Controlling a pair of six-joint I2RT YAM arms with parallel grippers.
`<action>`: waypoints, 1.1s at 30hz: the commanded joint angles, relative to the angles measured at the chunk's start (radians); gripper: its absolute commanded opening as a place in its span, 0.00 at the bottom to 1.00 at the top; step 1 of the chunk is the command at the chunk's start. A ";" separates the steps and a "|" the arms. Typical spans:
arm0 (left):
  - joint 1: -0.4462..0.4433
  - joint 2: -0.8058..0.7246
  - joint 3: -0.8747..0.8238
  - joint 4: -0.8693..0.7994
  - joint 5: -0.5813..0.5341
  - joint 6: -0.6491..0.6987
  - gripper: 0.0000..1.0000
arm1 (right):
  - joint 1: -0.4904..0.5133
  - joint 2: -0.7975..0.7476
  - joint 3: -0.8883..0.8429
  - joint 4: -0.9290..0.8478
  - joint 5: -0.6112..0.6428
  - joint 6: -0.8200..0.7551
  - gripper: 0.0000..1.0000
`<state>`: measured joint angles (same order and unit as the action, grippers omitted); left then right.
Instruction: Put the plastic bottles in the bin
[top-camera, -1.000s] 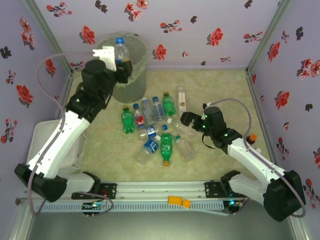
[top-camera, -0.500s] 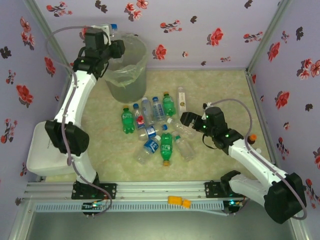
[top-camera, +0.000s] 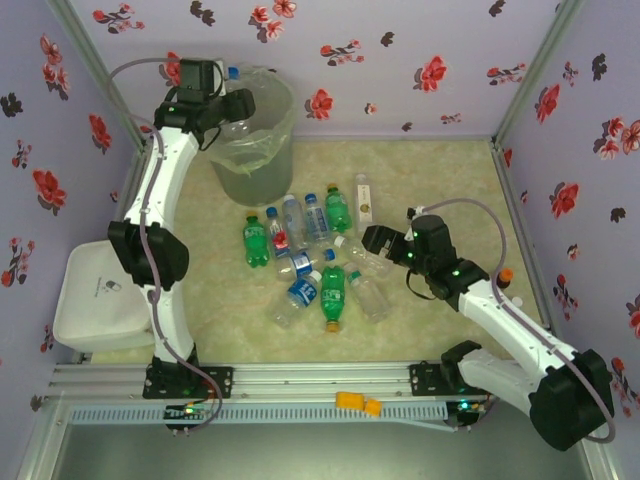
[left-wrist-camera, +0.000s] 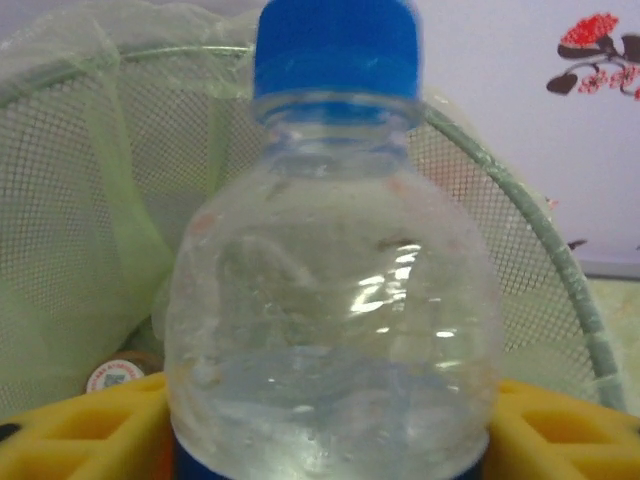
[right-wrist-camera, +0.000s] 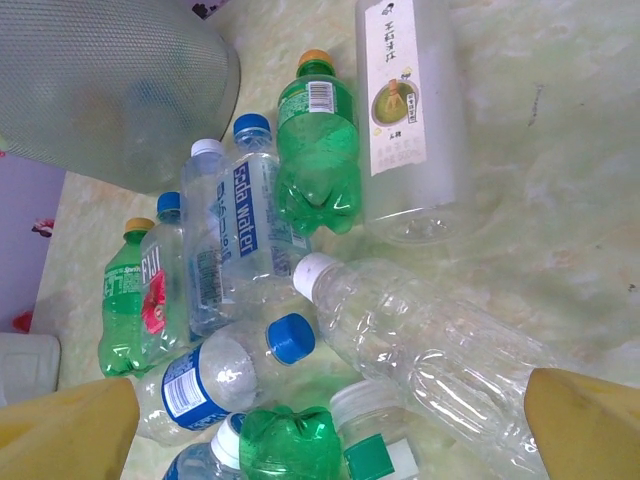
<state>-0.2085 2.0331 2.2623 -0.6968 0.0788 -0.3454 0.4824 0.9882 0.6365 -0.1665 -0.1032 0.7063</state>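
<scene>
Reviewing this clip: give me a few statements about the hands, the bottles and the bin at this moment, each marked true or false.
1. A clear blue-capped bottle sits between the fingers of the left hand. True.
2. The right hand is closed on a green bottle. False: its fingers stand wide apart above the bottles on the table, holding nothing.
3. The left hand is up at the rim of the bin. True.
4. Every bottle is already in the bin. False: a cluster of bottles lies on the table in front of the bin.
5. The bin lies tipped on its side. False: it stands upright.
</scene>
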 joint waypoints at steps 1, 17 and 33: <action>0.003 -0.021 0.047 -0.013 0.021 -0.018 0.77 | -0.005 -0.016 0.013 -0.040 0.040 -0.026 1.00; -0.041 -0.415 -0.332 0.228 0.131 -0.011 0.86 | -0.033 0.165 0.177 -0.123 0.115 -0.125 1.00; -0.154 -1.071 -1.361 0.576 0.117 -0.181 1.00 | -0.082 0.735 0.672 -0.293 0.074 -0.330 0.99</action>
<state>-0.3462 1.0199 0.9886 -0.2028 0.2249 -0.4866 0.4103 1.6527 1.2346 -0.3965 -0.0536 0.4179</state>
